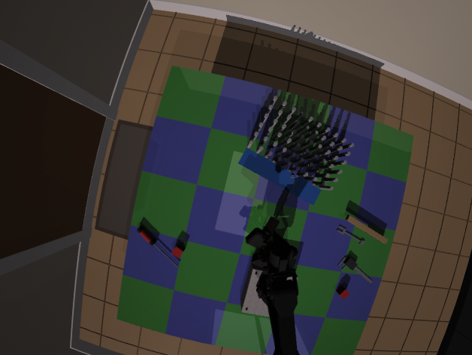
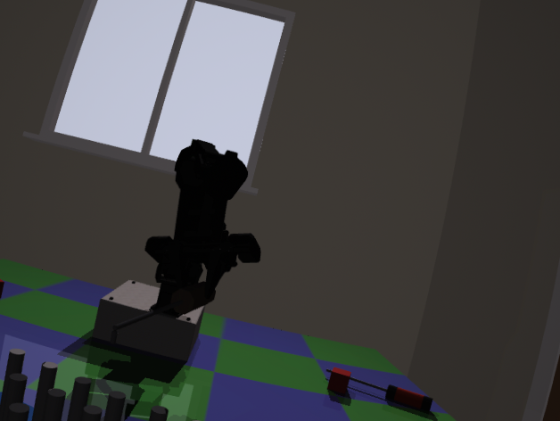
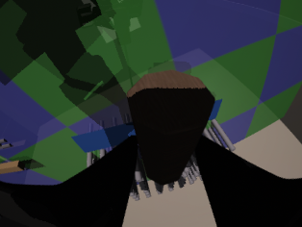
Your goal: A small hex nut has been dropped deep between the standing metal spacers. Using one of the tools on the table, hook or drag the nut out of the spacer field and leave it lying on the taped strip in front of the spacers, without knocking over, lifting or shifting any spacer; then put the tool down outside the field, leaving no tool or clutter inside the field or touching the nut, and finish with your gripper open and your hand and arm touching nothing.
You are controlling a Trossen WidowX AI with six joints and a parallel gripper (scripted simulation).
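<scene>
My gripper [image 1: 270,228] [image 2: 187,299] [image 3: 165,140] is shut on the brown handle [image 2: 199,298] [image 3: 168,111] of a hook tool. Its thin dark shaft [image 1: 281,206] [image 2: 140,320] points toward the spacers, with the bent tip [image 2: 113,335] hanging down above the table. The standing spacers [image 1: 331,187] [image 2: 56,405] [image 3: 222,136] form a dense field behind the blue taped strip [image 1: 253,162] [image 3: 101,138]. A tiny ring-like thing [image 1: 291,176], apparently the hex nut, shows at the strip's spacer-side edge, just beyond the shaft's end in that view. Its exact resting place is unclear.
A red-handled screwdriver [image 1: 146,235] [image 2: 409,398] lies beside a red block [image 1: 177,251] [image 2: 339,381] at the left in the top view. At the right are a wooden stick [image 1: 367,229], a wrench-like tool [image 1: 351,234], a hammer-like tool [image 1: 350,262] and another red block [image 1: 343,293]. A grey box [image 1: 252,295] [image 2: 144,330] stands by the arm.
</scene>
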